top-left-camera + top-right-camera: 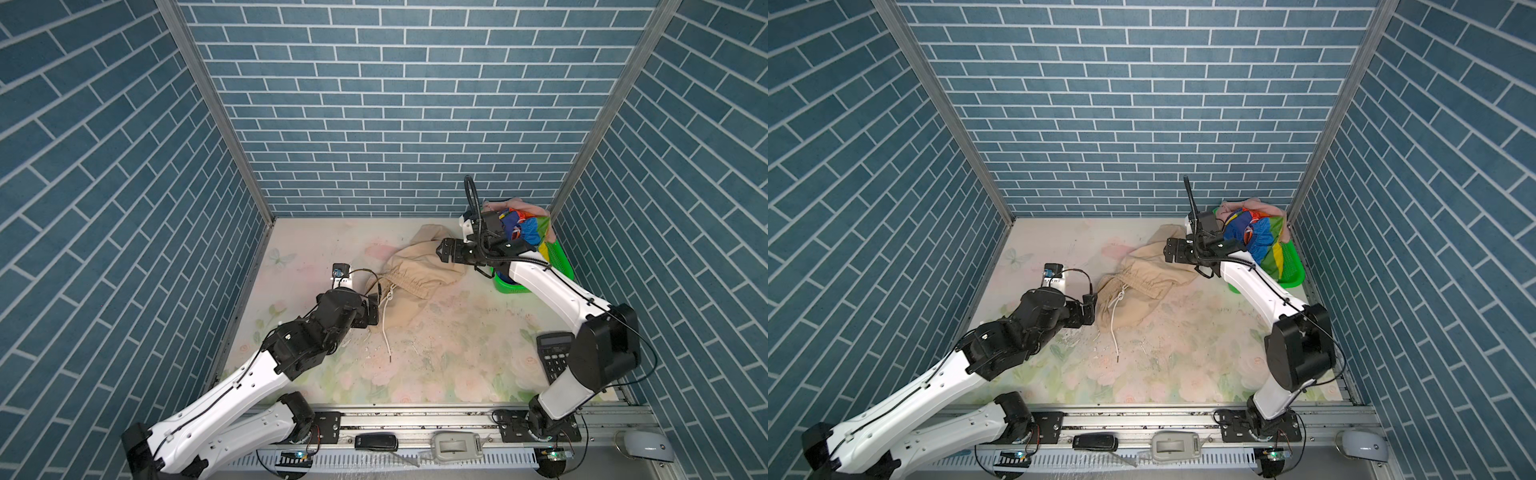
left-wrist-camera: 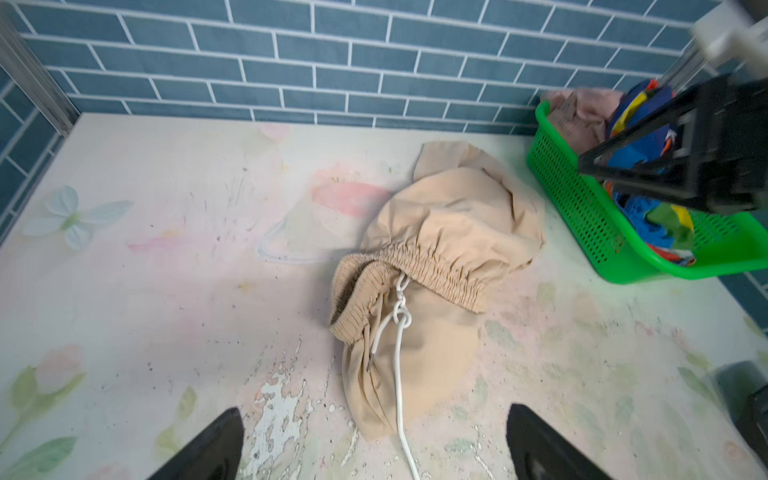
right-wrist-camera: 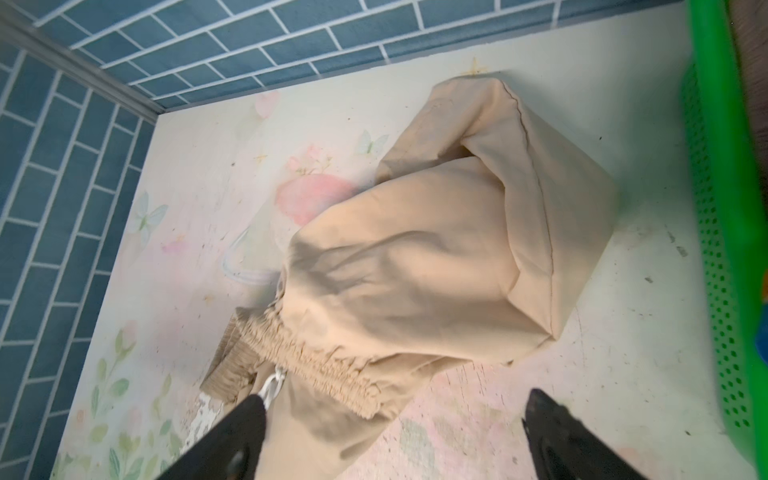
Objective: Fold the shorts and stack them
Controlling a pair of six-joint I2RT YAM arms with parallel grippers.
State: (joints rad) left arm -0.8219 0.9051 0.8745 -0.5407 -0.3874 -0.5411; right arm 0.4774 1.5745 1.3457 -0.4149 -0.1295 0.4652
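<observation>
The beige shorts point(image 1: 415, 270) point(image 1: 1142, 282) lie crumpled on the floral table, elastic waistband up and a white drawstring point(image 2: 399, 374) trailing toward the front. My left gripper point(image 1: 372, 309) point(image 2: 374, 411) is open at the shorts' left edge, by the cord, holding nothing. Over the far right part of the beige shorts point(image 3: 436, 257) hovers my right gripper point(image 1: 442, 251) point(image 3: 395, 397), open and empty. The rainbow-striped shorts point(image 1: 528, 232) point(image 2: 640, 145) and the dusty pink shorts point(image 1: 515, 203) point(image 2: 582, 112) sit bunched in the green basket point(image 1: 561, 257) point(image 3: 723, 208), partly hidden by the right arm.
The basket stands in the back right corner against the tiled walls. A black calculator point(image 1: 555, 357) lies at the right edge near the right arm's elbow. A black remote point(image 1: 376, 441) and a grey device point(image 1: 455, 445) rest on the front rail.
</observation>
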